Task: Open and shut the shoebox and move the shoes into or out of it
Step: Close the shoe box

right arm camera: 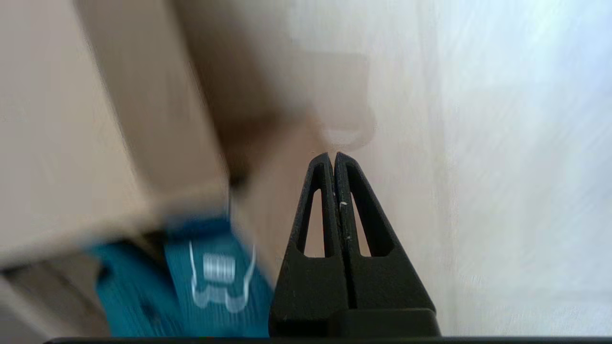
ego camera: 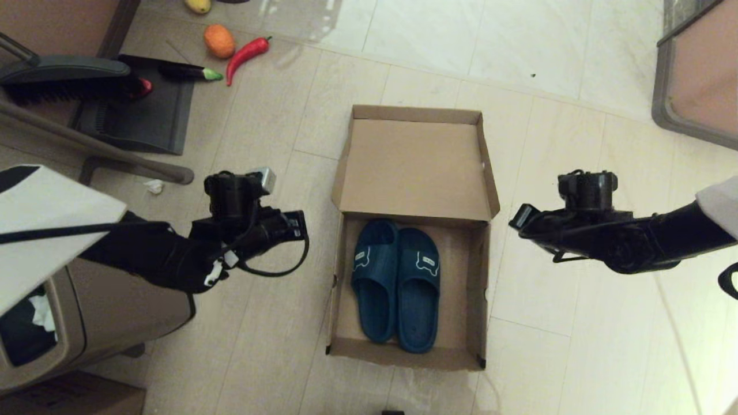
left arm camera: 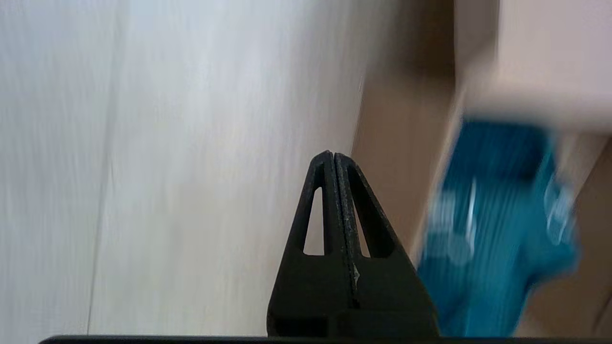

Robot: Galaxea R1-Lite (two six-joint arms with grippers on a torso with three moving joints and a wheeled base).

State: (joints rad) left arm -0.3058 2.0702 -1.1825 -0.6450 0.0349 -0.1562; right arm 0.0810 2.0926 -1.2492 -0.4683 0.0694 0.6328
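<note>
Two shoes (ego camera: 396, 285) lie side by side in the open shoebox (ego camera: 476, 288): light, flexible rubber; grip by strap. Left tool (left arm camera: 334, 157) and right tool (right arm camera: 333, 157) fully closed, empty, flanking the box.

Red chili (ego camera: 248, 53), orange fruit (ego camera: 219, 41), dustpan (ego camera: 141, 104), tan bin (ego camera: 86, 323), possibly eggplant (ego camera: 190, 72).
</note>
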